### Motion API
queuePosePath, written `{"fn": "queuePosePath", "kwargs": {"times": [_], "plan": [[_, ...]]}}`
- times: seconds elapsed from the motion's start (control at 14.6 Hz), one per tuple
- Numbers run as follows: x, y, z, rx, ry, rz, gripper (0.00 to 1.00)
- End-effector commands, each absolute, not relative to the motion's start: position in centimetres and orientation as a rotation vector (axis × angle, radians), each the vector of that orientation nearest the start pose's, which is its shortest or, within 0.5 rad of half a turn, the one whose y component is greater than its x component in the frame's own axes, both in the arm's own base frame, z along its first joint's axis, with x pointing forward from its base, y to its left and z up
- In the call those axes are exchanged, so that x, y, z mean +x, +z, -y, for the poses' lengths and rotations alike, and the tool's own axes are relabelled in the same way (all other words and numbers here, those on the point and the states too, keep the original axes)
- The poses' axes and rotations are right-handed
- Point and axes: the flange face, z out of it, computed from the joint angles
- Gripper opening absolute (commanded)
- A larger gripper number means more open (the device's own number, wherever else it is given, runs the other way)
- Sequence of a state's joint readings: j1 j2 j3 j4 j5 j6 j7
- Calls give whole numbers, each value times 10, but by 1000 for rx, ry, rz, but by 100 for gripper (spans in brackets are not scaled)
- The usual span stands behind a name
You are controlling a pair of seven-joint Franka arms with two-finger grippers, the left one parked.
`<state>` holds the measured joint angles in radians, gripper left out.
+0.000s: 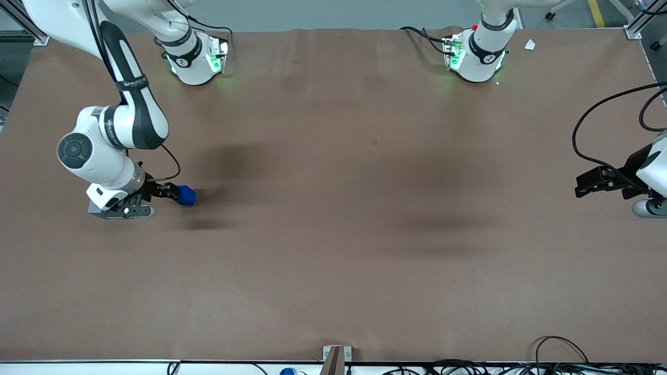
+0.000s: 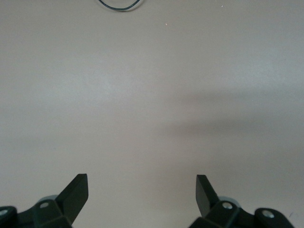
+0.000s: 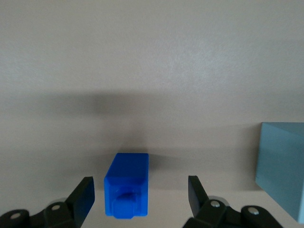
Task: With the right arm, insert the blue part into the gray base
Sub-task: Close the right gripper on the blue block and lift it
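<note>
The blue part lies on the brown table toward the working arm's end. In the right wrist view the blue part lies with its stub pointing at the camera. My right gripper is low over the table and open. Its fingers are still above the blue part. The gray base shows in the right wrist view, standing on the table beside the blue part and apart from it. The right arm hides part of it in the front view.
The two arm bases stand at the table edge farthest from the front camera. The parked arm's gripper hangs over its end of the table. Cables lie at the table's front edge.
</note>
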<state>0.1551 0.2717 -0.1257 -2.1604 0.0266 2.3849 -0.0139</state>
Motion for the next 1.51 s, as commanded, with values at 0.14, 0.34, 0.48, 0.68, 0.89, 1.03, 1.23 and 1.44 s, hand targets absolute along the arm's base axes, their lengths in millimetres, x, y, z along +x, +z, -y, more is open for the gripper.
{"fn": "queuePosePath", "kwargs": {"times": [0.14,0.34,0.48,0.68,0.89,1.03,1.23,1.44], "plan": [[557,259,-22,-3149,85,49,84],[555,248,-24,-3149,114,52,82],[554,245,-34,-3139,129,68,81],[551,243,-46,-3130,149,92,79],[544,237,-45,-3129,175,94,78],[541,234,-43,-3129,190,94,78],[536,231,-37,-3125,257,81,79],[534,230,-37,-3121,286,75,74]]}}
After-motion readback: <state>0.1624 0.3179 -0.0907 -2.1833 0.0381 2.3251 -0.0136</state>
